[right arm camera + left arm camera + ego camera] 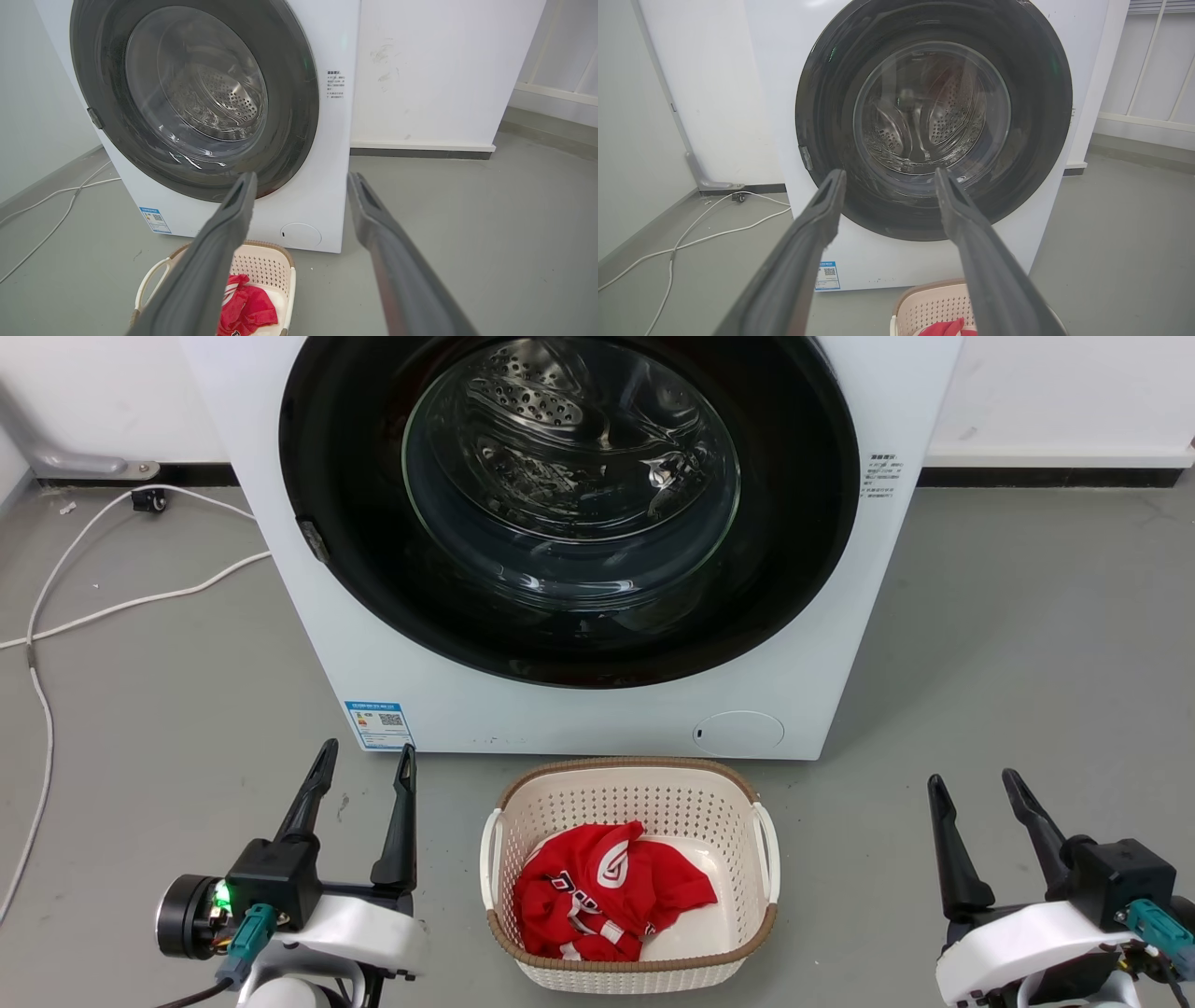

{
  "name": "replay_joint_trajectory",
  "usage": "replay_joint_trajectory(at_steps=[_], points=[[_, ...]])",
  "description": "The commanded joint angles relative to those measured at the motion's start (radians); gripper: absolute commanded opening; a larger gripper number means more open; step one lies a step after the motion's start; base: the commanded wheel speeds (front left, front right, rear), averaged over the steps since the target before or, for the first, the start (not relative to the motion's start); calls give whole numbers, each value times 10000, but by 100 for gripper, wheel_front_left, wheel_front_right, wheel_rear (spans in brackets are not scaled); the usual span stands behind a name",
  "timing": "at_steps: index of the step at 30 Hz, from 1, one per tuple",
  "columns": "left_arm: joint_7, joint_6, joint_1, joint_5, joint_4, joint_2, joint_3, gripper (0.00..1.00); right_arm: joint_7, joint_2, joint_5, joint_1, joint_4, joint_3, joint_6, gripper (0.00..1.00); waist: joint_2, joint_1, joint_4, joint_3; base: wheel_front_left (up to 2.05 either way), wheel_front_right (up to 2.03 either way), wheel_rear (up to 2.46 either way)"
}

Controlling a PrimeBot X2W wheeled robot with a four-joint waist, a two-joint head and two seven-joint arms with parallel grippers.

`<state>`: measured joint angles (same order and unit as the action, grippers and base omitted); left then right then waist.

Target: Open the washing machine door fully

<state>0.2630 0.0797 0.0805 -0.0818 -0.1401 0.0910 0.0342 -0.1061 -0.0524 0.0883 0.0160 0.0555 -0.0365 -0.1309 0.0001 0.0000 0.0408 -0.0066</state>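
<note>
The left hand (pixel 367 751) sat low with its fingers spread wide and empty, pointing at the washing machine (pixel 840 644). The right hand (pixel 973 782) was likewise wide and empty, off to the other side. Between them on the floor (pixel 1027 663) stood a basket (pixel 625 773) with a red garment (pixel 607 891). Beyond it, the door (pixel 794 523) lay shut, flush against the machine's front, well apart from both hands.

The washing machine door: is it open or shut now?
Shut. The washing machine door sits flush against the washing machine, no gap at its rim; the drum shows through its glass.
</note>
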Motion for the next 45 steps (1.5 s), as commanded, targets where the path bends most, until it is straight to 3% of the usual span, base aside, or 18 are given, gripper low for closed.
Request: replay_joint_trajectory(at_steps=[1,4,5,6,13,19,23,28,31,33,38,45], points=[[26,67,-72,63,-38,-22,-22,100,-54,42,22,-123,18,-25,3,100,-1,0,2,-3,0,0,0],[26,71,-63,57,-47,-40,-50,100,-98,42,239,-136,45,-64,3,100,-1,0,7,-6,0,0,0],[26,80,-66,64,-50,-50,-64,100,-99,42,271,-145,57,-52,3,29,-1,0,6,-8,0,0,0],[26,87,-70,73,-52,-61,-73,100,-91,42,386,-148,86,-21,3,0,-1,0,4,-8,0,0,0],[26,120,-90,113,-42,-108,-148,100,-281,40,1123,-181,202,55,3,0,-1,0,-26,2,0,0,0],[26,139,-110,106,-52,-153,-210,100,-824,39,4117,-329,570,440,3,0,-1,0,-51,3,0,0,0],[26,153,-98,121,-65,-182,-238,100,-1233,37,6986,-536,783,741,3,0,-1,0,-60,10,0,0,0],[26,187,-37,119,-69,-214,-257,100,-1514,32,12671,-934,733,1138,3,0,-1,0,-47,32,0,0,0],[26,193,-4,126,-25,-230,-283,100,-1568,32,15331,-1278,607,989,2,0,-1,0,-60,84,0,0,0],[26,186,43,118,19,-238,-322,100,-1586,25,16272,-1601,622,716,2,0,-1,0,-92,175,0,0,0],[24,210,238,107,157,-256,-407,100,-1577,-332,17446,-2907,1286,237,2,0,-1,0,-144,488,0,0,0],[24,246,587,51,440,-262,-615,100,-1086,-2034,18554,-5654,3112,920,2,0,-1,0,-91,1104,0,0,0]])
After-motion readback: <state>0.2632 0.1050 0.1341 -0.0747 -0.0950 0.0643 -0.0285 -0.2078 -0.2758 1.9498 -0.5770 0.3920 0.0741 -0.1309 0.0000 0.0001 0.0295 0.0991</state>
